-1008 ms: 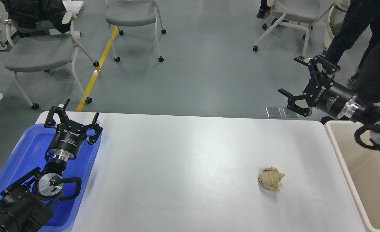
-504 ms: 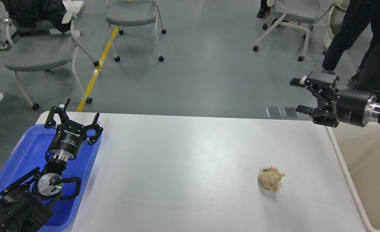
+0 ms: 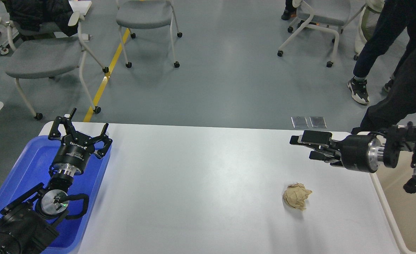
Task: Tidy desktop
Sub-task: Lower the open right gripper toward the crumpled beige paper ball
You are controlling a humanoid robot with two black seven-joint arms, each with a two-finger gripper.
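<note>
The white desktop fills the lower part of the head view. A crumpled tan paper ball lies on it at the right. My right gripper reaches in from the right, slanting down and pointing left, above the desktop and a little beyond the ball. Its fingers stand apart and hold nothing. My left gripper is open and empty, pointing away from me over the far right corner of the blue tray.
A deep beige bin stands against the desktop's right edge. Grey wheeled chairs and people's legs are on the floor beyond the table. A yellow floor line runs at the back left.
My right gripper has come down and leftward from above the bin's far corner to over the desktop, turning to slant downward. The left arm and the paper ball have not moved.
</note>
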